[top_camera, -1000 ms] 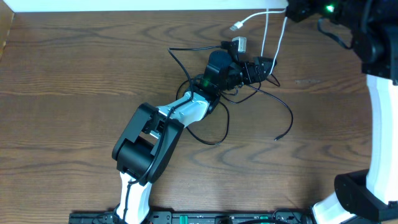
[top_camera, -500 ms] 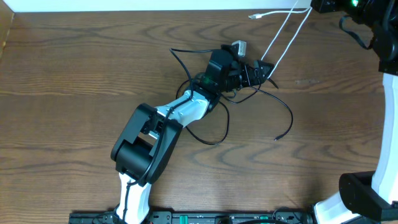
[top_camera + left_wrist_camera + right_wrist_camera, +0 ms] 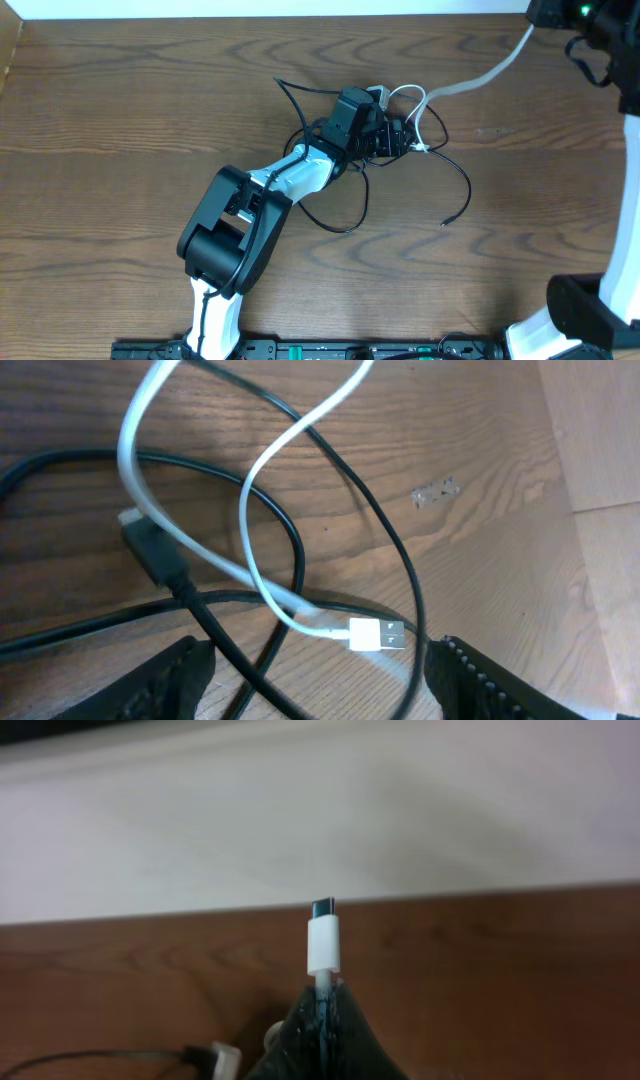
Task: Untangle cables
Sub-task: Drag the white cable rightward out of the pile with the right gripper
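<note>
white cable [image 3: 480, 80] is stretching from the right gripper [image 3: 322, 1005], clamped beside its plug at the table's [image 3: 120, 120] far right corner, to its knot with the black cable [image 3: 298, 560] near the table's middle, where the wide-jawed left gripper [image 3: 320, 665] is straddling both, so pulling is probably risking cinching the loops.

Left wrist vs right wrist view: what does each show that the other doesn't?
Only left wrist: the thin white cable looping over the thin black cable, its flat silver-tipped plug lying on the brown wooden table. Only right wrist: the right gripper shut on the white cable's other end, with the small dark-tipped plug poking up. Both: the white cable and the table.
</note>
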`<state>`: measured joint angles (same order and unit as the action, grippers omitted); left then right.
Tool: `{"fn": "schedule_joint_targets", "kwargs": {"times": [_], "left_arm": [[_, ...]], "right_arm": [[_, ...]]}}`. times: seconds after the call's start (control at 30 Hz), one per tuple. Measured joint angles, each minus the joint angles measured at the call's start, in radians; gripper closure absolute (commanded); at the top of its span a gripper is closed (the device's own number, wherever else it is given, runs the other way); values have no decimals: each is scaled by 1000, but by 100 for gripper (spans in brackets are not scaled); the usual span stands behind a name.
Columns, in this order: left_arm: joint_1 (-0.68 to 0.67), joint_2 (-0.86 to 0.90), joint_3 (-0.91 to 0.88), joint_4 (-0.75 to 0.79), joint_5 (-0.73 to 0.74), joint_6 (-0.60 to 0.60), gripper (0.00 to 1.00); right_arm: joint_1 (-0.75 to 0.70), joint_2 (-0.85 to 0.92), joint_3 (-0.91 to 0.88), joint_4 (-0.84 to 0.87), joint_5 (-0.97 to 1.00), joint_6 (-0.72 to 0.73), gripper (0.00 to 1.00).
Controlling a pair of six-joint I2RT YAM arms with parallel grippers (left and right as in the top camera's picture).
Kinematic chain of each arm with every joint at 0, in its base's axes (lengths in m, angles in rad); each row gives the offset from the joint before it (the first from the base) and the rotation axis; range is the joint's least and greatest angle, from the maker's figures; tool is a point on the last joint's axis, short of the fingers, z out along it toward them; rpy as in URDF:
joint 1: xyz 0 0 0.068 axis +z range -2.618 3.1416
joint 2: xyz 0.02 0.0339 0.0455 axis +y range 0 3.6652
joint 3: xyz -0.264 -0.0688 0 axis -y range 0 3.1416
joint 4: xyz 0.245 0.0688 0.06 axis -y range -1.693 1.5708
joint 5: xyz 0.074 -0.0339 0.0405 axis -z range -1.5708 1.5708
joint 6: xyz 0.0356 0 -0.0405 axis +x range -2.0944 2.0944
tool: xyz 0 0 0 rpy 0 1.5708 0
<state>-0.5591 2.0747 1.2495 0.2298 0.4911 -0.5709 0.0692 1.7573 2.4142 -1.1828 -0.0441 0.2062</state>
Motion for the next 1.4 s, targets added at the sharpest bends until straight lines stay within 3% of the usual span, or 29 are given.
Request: {"fn": "schedule_joint_targets", "kwargs": {"times": [0.17,0.5,0.77,1.03,1.4], "left_arm": [[0,0,0,-2,0,18,42],[8,0,0,-23,0,45,41],[9,0,0,-149,-74,80,40],[10,0,0,-167,-114,83,39],[10,0,0,-179,-128,90,36]], "right_arm": [[0,91,3,-59,-2,-2,99],[-2,160,-3,-27,-39,-13,99],[-71,139,-3,97,-138,-14,99],[-169,-54,-3,230,-275,-14,99],[-373,-328,13,335,-277,-15,99]]}}
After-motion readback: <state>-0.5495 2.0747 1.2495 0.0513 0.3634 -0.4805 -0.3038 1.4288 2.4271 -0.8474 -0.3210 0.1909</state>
